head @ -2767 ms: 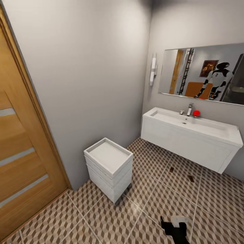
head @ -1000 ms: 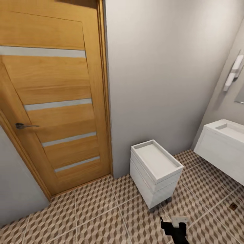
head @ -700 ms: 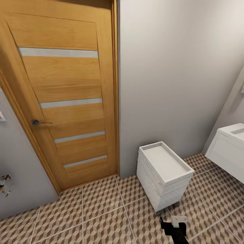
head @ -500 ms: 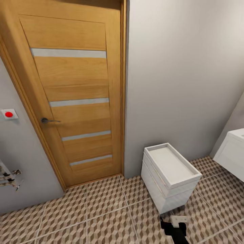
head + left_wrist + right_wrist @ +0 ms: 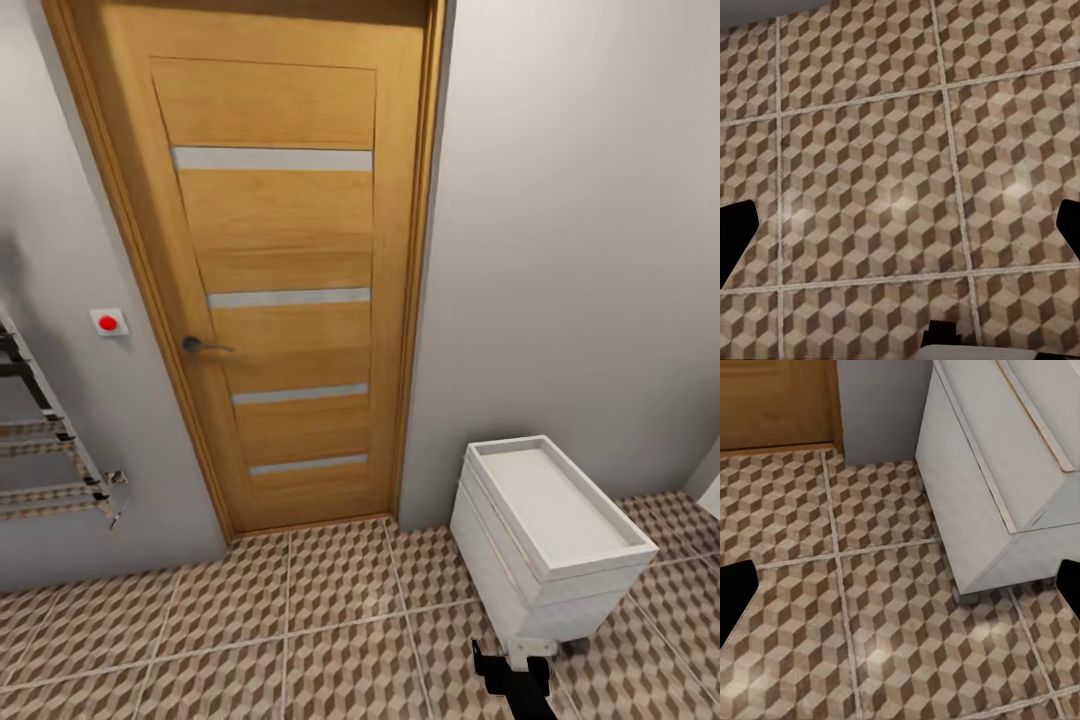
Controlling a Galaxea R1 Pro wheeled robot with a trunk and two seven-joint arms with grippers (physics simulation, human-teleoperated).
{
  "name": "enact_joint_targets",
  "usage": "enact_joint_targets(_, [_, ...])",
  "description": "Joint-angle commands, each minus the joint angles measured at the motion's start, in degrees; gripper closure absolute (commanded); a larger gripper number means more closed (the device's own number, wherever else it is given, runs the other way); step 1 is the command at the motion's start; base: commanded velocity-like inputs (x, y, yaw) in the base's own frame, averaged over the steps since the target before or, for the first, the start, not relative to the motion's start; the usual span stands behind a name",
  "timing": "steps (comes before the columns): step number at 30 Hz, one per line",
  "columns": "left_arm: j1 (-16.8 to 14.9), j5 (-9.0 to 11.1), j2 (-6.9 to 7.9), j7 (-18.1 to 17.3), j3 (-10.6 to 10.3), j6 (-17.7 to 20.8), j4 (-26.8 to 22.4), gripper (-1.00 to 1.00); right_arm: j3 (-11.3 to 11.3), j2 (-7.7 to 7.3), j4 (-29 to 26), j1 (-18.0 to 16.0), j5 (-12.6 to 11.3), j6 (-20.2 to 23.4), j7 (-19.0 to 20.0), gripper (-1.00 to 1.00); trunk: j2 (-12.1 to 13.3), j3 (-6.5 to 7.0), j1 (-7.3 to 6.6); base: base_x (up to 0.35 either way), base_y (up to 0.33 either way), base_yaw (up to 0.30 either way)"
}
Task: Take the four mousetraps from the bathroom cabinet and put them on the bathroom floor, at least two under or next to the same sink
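Door (image 5: 290, 290) sits straight ahead, towel rack (image 5: 45, 440) on the wall to its left, drawer unit (image 5: 545, 535) on the floor (image 5: 250, 640) right of it, probably touching the wall.

Head camera looks from high, forward and down at the wooden door (image 5: 290, 290) and white drawer unit (image 5: 545, 540). Left wrist camera faces the bathroom floor (image 5: 885, 187) closely. Right wrist camera, low, shares that unit (image 5: 997, 472) and door corner.
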Motion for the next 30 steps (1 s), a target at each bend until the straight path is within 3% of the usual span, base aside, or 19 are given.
enact_joint_targets(1, [-0.13, -0.11, -0.04, 0.36, -0.27, -0.34, 0.27, -1.0, 0.53, -0.01, 0.02, -0.04, -0.58, -0.17, -0.07, -1.0, -0.13, -0.13, 0.04, 0.0, 0.0, 0.289])
enact_joint_targets(20, [-0.14, -0.11, 0.03, 0.36, -0.27, -0.35, 0.27, -1.0, 0.5, -0.01, 0.02, -0.04, -0.58, -0.18, -0.07, -1.0, -0.13, -0.13, 0.04, 0.0, 0.008, 0.289])
enact_joint_targets(30, [-0.12, -0.11, -0.01, 0.36, -0.27, -0.35, 0.27, -1.0, 0.51, -0.01, 0.02, -0.04, -0.58, -0.17, -0.07, -1.0, -0.13, -0.13, 0.04, 0.0, 0.187, 0.289])
